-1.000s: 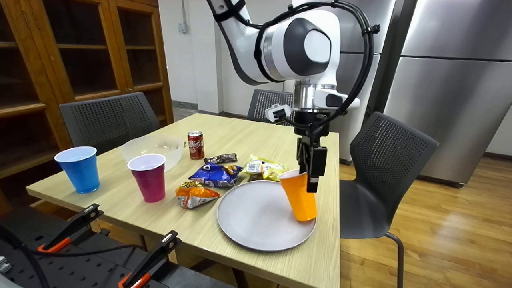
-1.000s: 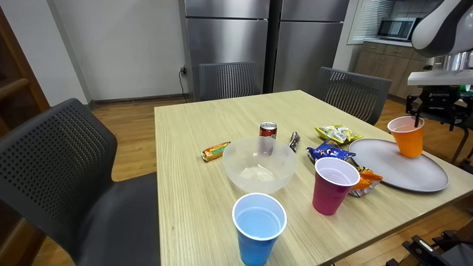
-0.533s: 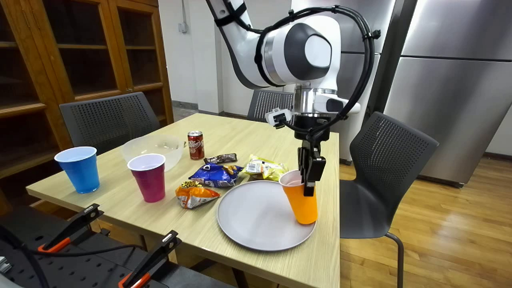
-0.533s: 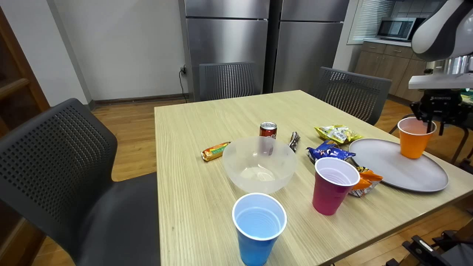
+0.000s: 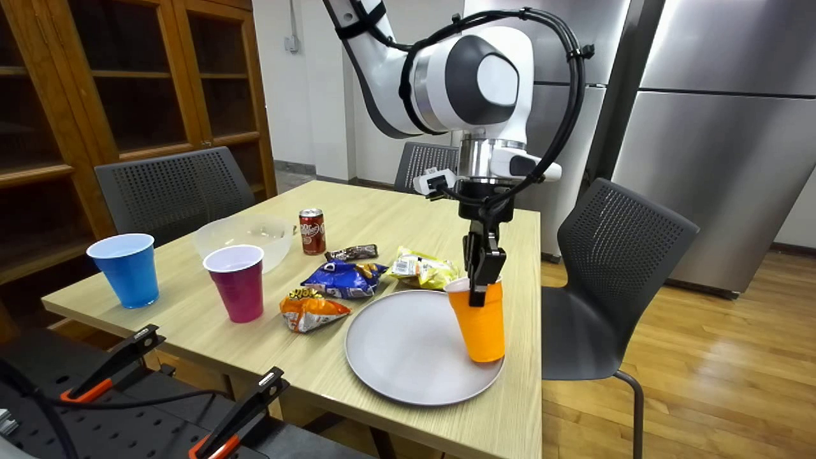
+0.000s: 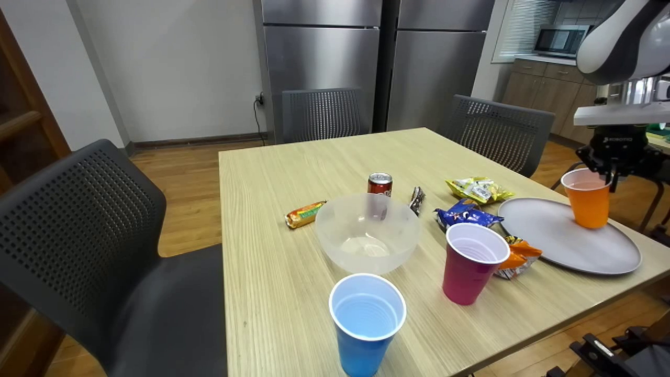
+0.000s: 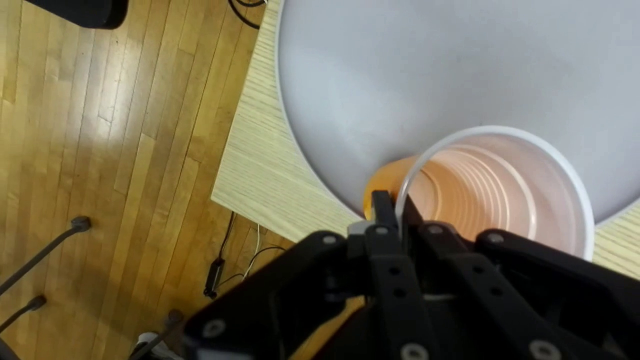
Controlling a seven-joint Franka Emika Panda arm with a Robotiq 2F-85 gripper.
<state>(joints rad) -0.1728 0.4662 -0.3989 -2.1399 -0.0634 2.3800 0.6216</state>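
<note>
Orange cup (image 5: 484,335) is at 3 o'clock on the plate (image 5: 395,354) in an exterior view, and the gripper (image 7: 396,205) just went from wide to pinching its rim, so yeah, it's caught.

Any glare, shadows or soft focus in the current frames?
Wrist view: bright glare on the wood floor, faint shading on the plate next to the orange cup, the jaws slightly soft. Both exterior views: pale reflections streaking the steel fridges.
</note>
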